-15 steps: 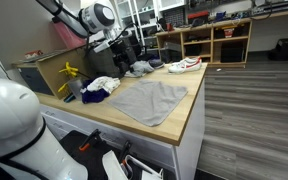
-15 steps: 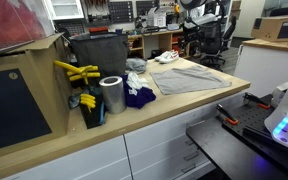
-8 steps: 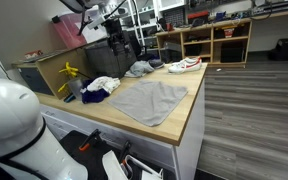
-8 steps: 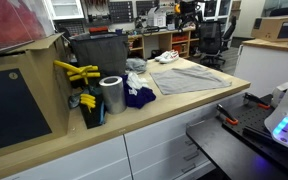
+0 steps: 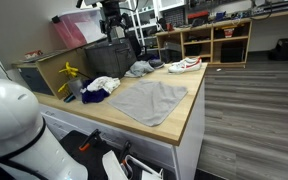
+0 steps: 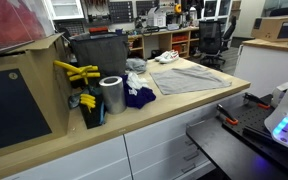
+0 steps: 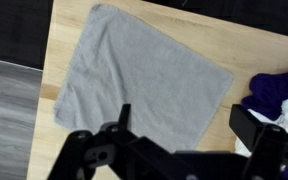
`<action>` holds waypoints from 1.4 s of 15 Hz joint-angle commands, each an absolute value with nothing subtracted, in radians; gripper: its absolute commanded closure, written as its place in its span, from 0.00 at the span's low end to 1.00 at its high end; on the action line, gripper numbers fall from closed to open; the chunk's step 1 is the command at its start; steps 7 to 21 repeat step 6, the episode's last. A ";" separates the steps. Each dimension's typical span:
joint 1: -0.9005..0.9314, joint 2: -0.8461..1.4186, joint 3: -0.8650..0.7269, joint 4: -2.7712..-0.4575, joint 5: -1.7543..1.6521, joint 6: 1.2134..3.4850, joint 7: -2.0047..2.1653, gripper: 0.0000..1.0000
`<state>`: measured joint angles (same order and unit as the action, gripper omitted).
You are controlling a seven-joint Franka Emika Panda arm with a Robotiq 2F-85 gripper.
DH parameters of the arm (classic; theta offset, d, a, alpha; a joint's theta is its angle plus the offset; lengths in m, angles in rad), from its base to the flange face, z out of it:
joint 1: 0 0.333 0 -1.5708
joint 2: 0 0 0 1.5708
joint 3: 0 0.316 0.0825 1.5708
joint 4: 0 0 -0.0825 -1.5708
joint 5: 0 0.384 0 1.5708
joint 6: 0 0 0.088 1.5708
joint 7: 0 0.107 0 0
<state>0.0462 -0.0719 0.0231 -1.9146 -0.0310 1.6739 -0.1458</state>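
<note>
A grey towel [image 7: 144,75] lies spread flat on the wooden worktop [image 7: 259,55]; both exterior views show it too [image 5: 149,100] [image 6: 189,78]. My gripper [image 7: 189,128] hangs high above the towel's near edge, open, with nothing between its black fingers [image 7: 123,116]. In an exterior view the gripper [image 5: 112,22] sits near the top of the picture, well clear of the table. A pile of purple and white cloth [image 7: 280,92] [image 5: 99,88] lies beside the towel.
A white shoe with red trim [image 5: 184,65] and a grey garment [image 5: 139,69] lie at the far end. A metal cylinder [image 6: 111,95], a yellow tool [image 6: 74,72], a dark bin [image 6: 99,55] and a cardboard box [image 5: 39,72] crowd one side. The worktop ends at an edge above wood flooring [image 5: 254,110].
The arm has risen from a moderate height over the towel to high above it. The jaws stayed open. Nothing on the table moved.
</note>
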 commanded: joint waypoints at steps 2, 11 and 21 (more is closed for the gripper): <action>0.043 -0.090 0.024 -1.915 -0.013 1.656 -0.174 0.00; 0.043 -0.081 0.024 -1.916 -0.014 1.657 -0.174 0.00; 0.043 -0.081 0.024 -1.916 -0.014 1.657 -0.174 0.00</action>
